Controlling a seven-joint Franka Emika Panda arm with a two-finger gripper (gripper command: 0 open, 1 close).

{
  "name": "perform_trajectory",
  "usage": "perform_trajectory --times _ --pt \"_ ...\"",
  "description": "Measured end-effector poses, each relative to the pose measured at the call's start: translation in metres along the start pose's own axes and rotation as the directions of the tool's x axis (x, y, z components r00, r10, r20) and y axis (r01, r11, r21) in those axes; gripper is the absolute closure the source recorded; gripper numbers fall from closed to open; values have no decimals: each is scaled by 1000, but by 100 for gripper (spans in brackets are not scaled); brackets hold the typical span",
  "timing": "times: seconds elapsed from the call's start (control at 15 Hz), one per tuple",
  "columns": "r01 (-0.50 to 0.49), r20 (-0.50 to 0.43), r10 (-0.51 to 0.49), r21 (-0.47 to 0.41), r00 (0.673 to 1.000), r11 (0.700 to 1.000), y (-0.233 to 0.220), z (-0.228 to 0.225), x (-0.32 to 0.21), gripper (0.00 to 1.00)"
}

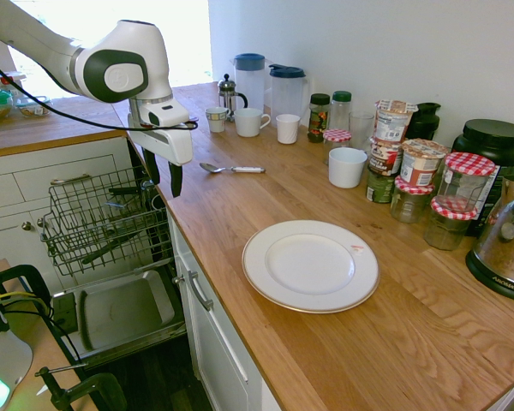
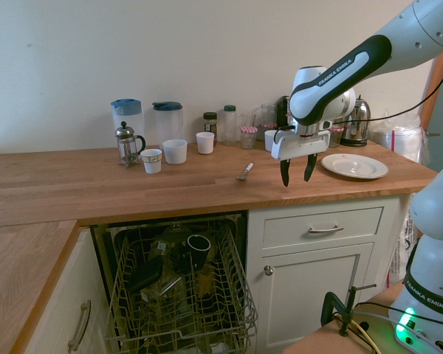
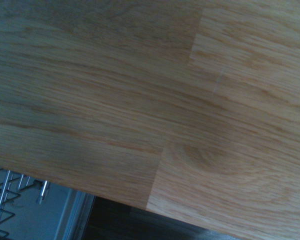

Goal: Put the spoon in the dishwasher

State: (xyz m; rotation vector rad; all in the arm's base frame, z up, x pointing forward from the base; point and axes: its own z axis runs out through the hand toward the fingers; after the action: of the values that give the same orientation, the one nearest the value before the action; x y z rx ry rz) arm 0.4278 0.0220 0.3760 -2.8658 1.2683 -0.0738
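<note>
1 mug (image 2: 198, 248) shows in only 1 view; pincer (image 2: 296, 174) open, spoon (image 1: 231, 169) apart.

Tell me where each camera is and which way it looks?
First exterior view: above the counter's end, looking along the wooden worktop; white arm and open hand show.
Second exterior view: faces the wall across the grey wire dishwasher rack; arm, hand.
Wrist view: looks down at worktop edge; no hand.
Both exteriors share the slim silver spoon.

Home kitchen, wooden worktop (image 1: 265, 205), dishwasher (image 2: 179, 295), mugs (image 1: 250, 122)
</note>
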Motion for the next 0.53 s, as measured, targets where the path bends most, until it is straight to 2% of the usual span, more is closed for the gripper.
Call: perform_trajectory --times 0.13,0.27,0.4,0.53 --pt "-8 0 8 4 1000 1000 -1 -1 1 0" --pt "-89 10 89 50 996 995 -12 -14 8 0" --pt "-214 13 214 99 977 972 -36 -32 24 0" --pt "-341 26 341 124 940 932 -66 -37 41 0"
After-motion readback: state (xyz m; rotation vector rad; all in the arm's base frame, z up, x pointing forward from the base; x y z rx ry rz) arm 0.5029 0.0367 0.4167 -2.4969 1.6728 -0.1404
